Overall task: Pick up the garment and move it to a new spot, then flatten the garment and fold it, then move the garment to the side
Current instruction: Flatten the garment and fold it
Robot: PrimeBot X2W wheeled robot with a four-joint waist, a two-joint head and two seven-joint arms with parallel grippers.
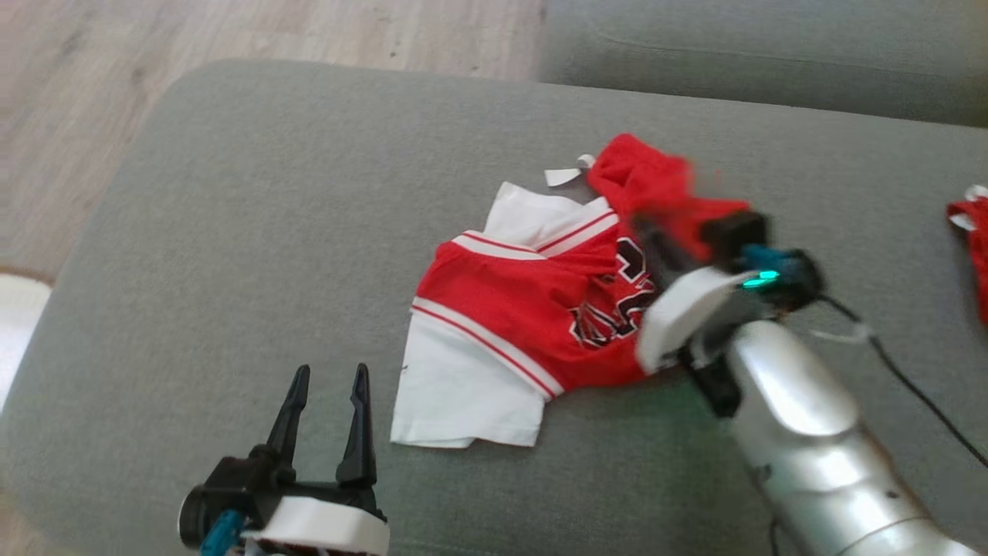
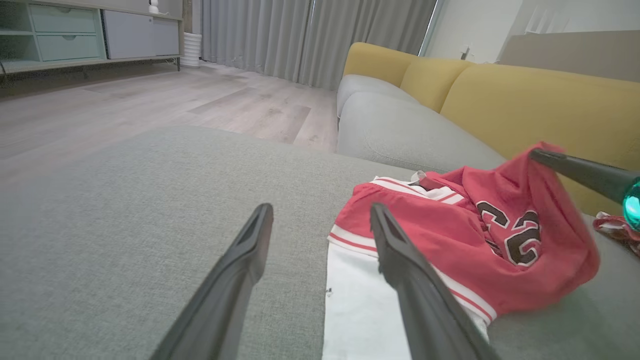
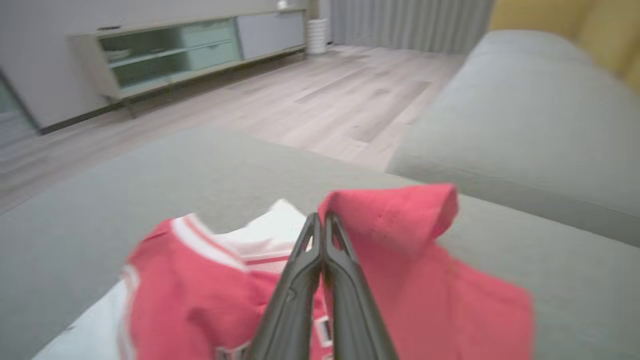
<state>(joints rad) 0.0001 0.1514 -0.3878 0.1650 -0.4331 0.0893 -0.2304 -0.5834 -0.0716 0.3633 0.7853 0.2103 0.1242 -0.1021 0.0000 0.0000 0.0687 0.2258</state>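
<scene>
A red and white jersey (image 1: 525, 309) with black lettering lies crumpled on the grey cushion (image 1: 255, 216). My right gripper (image 1: 647, 230) is blurred over its far right part, and a red fold hangs lifted around the fingers. In the right wrist view the right gripper (image 3: 321, 220) has its fingers pressed together, with the red cloth (image 3: 400, 220) draped against their tips. My left gripper (image 1: 328, 382) stands open at the lower left, just left of the jersey's white hem. From the left wrist, the left gripper (image 2: 320, 210) is open and holds nothing, and the jersey (image 2: 450, 235) lies to its right.
Another red and white piece of cloth (image 1: 974, 239) lies at the cushion's right edge. A second grey cushion (image 1: 772, 54) sits behind, with yellow backrests (image 2: 525, 100). Wooden floor (image 1: 93, 116) lies to the left, past the cushion's rounded edge.
</scene>
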